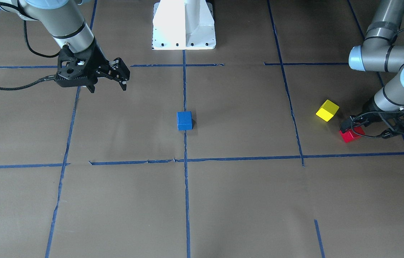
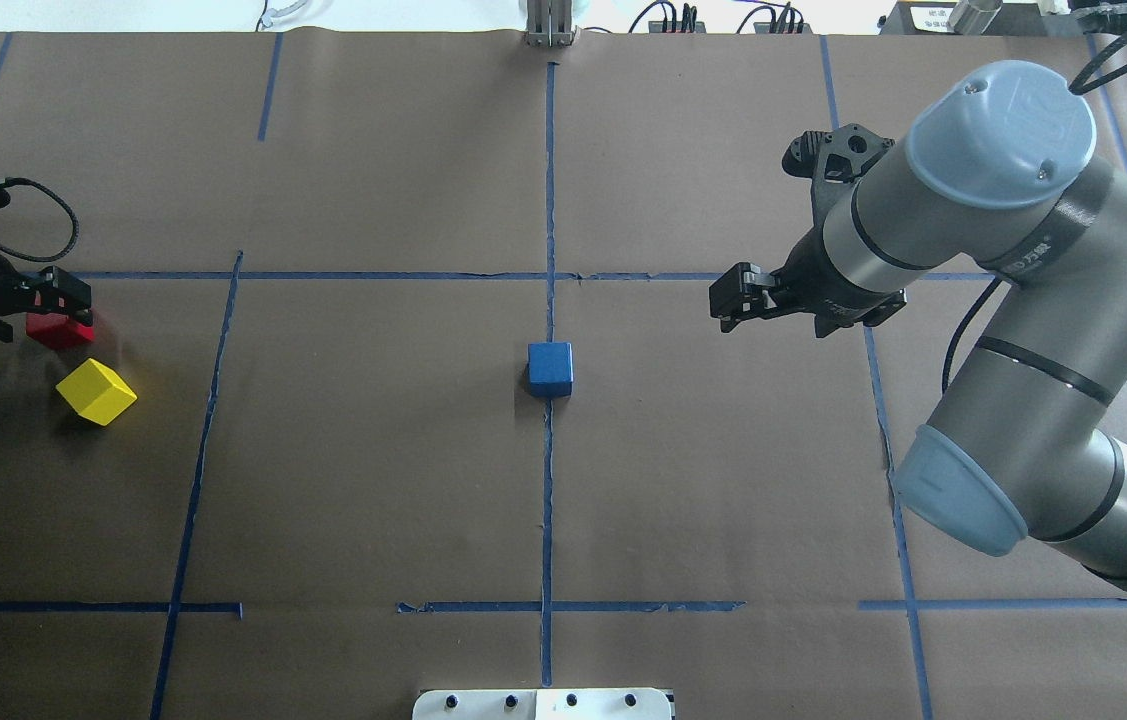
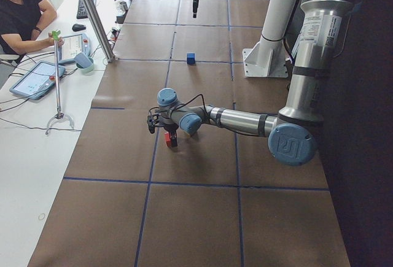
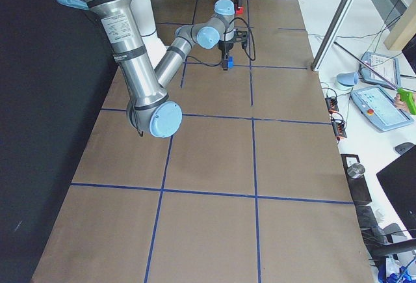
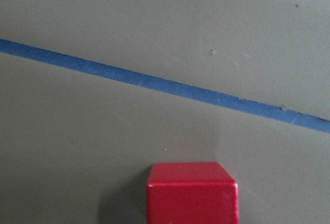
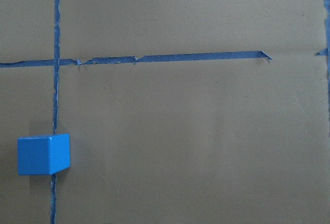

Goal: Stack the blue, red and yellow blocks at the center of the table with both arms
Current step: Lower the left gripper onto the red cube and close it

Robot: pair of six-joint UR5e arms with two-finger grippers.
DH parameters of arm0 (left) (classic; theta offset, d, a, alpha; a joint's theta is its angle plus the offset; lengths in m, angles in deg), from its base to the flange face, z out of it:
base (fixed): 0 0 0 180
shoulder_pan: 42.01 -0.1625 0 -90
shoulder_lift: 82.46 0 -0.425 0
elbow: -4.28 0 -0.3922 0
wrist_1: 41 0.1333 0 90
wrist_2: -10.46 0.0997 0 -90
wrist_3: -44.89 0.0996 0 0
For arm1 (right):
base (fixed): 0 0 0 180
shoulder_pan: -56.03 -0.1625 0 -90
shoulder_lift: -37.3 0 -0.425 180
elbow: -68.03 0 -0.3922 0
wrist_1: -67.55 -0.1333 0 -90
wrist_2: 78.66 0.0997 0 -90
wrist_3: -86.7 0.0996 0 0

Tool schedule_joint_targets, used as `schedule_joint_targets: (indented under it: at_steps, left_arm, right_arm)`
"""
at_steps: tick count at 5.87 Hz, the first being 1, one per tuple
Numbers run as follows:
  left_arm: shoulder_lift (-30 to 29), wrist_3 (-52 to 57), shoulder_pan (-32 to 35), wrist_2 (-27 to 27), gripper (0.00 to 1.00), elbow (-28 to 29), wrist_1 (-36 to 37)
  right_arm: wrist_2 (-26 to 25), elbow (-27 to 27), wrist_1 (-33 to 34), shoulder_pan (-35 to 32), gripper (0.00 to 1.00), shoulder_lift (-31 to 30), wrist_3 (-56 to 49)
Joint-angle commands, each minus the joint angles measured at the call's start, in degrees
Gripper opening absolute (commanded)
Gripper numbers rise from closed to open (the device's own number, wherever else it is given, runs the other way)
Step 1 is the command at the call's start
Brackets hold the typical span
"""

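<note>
The blue block (image 1: 184, 120) stands alone on the centre tape line, and also shows in the overhead view (image 2: 550, 368) and the right wrist view (image 6: 44, 154). My right gripper (image 1: 108, 87) is open and empty, raised off to the side of it (image 2: 731, 300). The red block (image 1: 351, 135) rests on the paper at the far left (image 2: 60, 331). My left gripper (image 1: 353, 124) is low, right on top of the red block (image 5: 192, 195); its jaws are open and do not grip it. The yellow block (image 1: 327, 110) lies tilted just beside it (image 2: 97, 392).
The white robot base (image 1: 184, 25) stands at the table's robot edge. Blue tape lines (image 1: 185, 179) divide the brown paper into squares. Cables trail from both wrists. An operator (image 3: 18, 15) sits at a side desk with tablets.
</note>
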Motion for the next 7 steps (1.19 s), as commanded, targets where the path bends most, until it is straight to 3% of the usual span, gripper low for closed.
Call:
schedule_joint_targets:
  at_steps: [1,2,3,5,7]
  left_arm:
    - [-0.8,0.4,-0.2,0.1,0.91,1.2,0.0]
    - [-0.8,0.5,-0.2,0.2,0.77,1.3,0.1]
    - [-0.8,0.6,-0.2,0.2,0.47,1.1,0.1]
    - [-3.0,0.4,0.0,0.3,0.08,-1.5,0.2]
    - [-10.1,-0.4,0.1,0.2,0.06,-3.8,1.3]
  right_arm:
    - [-0.1,-0.1,0.0,0.0,1.00,0.0,0.1]
    - [-0.1,-0.1,0.0,0.1,1.00,0.0,0.1]
    - [-0.1,-0.1,0.0,0.1,1.00,0.0,0.1]
    - [-0.2,-0.3,0.0,0.1,1.00,0.1,0.1]
    - [-0.2,-2.7,0.0,-0.1,1.00,-1.7,0.1]
